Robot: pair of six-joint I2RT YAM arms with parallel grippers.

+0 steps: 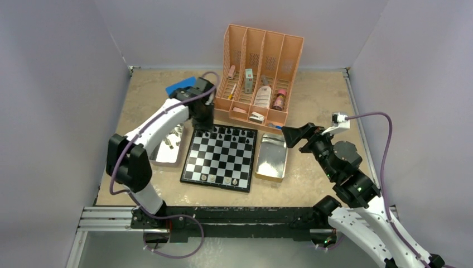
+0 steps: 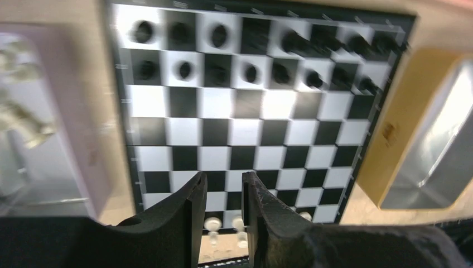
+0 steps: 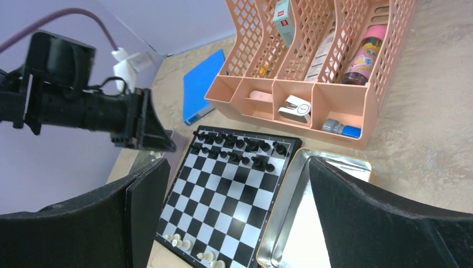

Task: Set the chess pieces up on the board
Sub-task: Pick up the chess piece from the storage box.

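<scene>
Left gripper [image 2: 222, 180] over far-left corner of the board [image 1: 220, 157], narrowly spread, empty. Right gripper [image 3: 239, 163] wide apart above right tray [image 1: 272, 162]. Board mid-table; black pieces [image 1: 226, 134] on far rows, few white pieces [image 1: 222, 180] on near row.

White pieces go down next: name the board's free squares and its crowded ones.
Free: the board's middle rows, between far black pieces and the few near white pieces. Crowded: the far two rows, left gripper above their left end.
</scene>
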